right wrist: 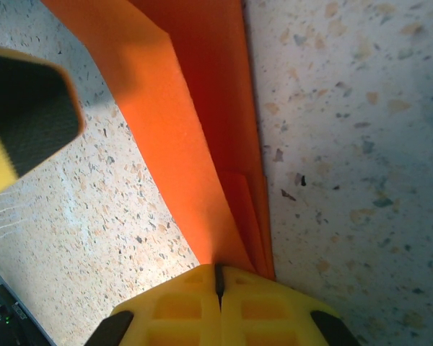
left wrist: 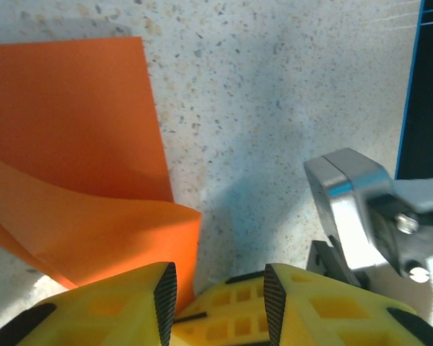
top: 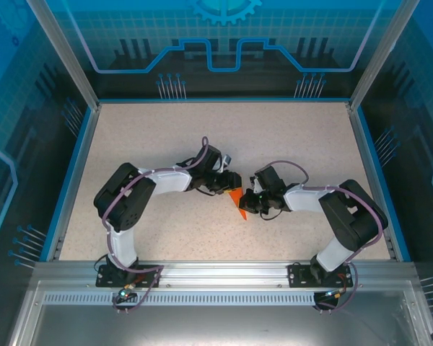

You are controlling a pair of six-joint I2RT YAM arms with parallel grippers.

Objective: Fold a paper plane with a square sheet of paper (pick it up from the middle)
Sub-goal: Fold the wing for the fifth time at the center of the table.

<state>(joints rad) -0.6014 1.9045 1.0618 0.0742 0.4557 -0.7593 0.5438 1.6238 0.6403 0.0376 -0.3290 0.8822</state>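
gripping: right jaws are closed on the near end of the orange paper point(right wrist: 202, 144); the yellow fingertips point(right wrist: 267, 303) are pressed together with no gap and the sheet is pinched in the seam
left jaws: parted, with a clear gap between the two black pads point(left wrist: 166, 288); one paper edge runs down into that gap against the left-hand pad and is not clamped
paper location: centre of the speckled bench point(top: 166, 137), between the two arm tips; from the top camera it shows as a small orange wedge point(top: 237, 203)
paper shape: folded; the right wrist view shows a long strip narrowing toward the jaws, with stacked layer edges along its right side
paper, left wrist view: a flat panel point(left wrist: 65, 108) lies on the bench, and a second layer curls up over its near part toward the camera
lift: cannot tell how much of the sheet is off the bench
other finger: a yellow finger with a black pad point(right wrist: 29, 108) is at the left edge of the right wrist view, just beside the paper and apart from it
bracket: a grey metal bracket point(left wrist: 353, 209) sits right of the left jaws, above the bench
arms: left arm point(top: 130, 194) and right arm point(top: 346, 213) are both bent inward, with their tips near each other
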